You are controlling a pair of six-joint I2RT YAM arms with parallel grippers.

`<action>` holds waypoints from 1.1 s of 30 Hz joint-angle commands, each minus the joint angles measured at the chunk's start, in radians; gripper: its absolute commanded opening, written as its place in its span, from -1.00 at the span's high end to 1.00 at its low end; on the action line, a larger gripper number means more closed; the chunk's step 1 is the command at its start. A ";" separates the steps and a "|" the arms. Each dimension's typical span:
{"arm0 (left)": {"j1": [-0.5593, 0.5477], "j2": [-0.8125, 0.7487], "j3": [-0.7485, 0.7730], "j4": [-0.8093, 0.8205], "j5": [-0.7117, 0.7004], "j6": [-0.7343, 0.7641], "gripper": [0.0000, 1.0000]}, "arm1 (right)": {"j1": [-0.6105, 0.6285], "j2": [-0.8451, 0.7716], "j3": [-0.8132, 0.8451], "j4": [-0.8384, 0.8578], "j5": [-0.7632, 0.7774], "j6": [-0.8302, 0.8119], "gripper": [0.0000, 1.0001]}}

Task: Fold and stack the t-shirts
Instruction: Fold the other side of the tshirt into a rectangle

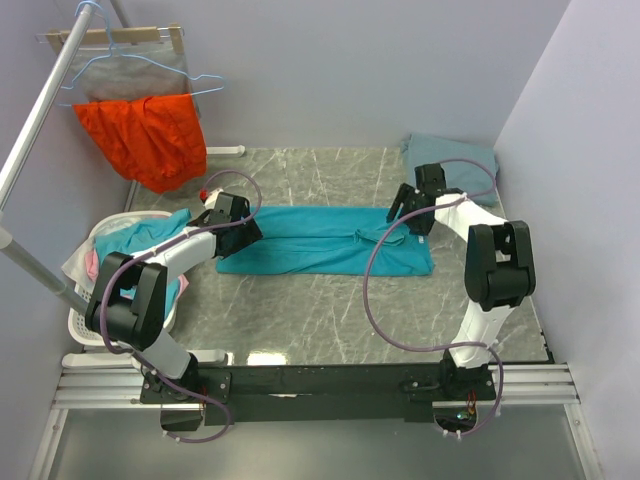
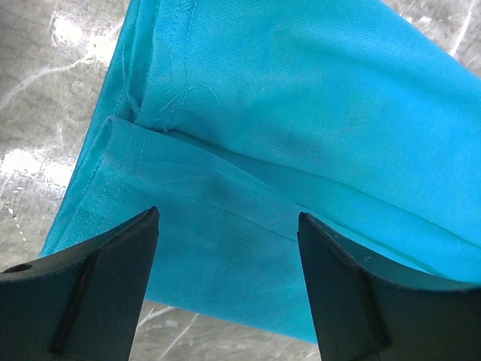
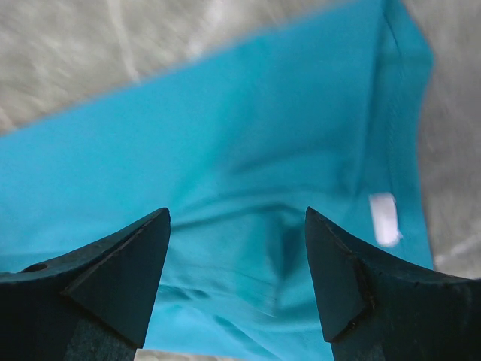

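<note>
teal t-shirt (image 1: 330, 240) lies as long folded band mid worktop (image 1: 330, 320); slate shirt (image 1: 455, 152) at far right corner. left claw (image 1: 245, 232), right claw (image 1: 405, 215) both wide, empty, over opposite ends. likely best: pinch all layers near edge, lift evenly, keep cloth taut.

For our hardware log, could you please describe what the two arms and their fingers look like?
The left arm and right arm share one design: white links joined by chunky black housings. A thin purplish cable loops along each. The fingers are matte black, wedge-shaped, tapering to tips.
</note>
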 commanded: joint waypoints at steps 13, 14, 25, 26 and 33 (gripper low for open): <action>-0.005 -0.015 0.016 0.038 0.043 0.015 -0.64 | -0.003 -0.083 -0.104 0.086 -0.164 0.048 -0.54; -0.003 -0.013 0.014 0.047 0.049 0.020 -0.65 | -0.003 -0.081 -0.098 0.086 -0.169 0.050 -0.55; -0.005 -0.013 0.013 0.044 0.062 0.035 -0.99 | -0.004 -0.051 0.018 0.095 -0.231 0.071 -0.55; -0.005 -0.013 0.014 0.041 0.060 0.035 -0.99 | -0.006 -0.046 0.029 0.094 -0.230 0.073 -0.55; -0.005 -0.013 0.022 0.025 0.043 0.037 -0.99 | -0.006 0.011 0.118 0.058 -0.182 0.061 -0.52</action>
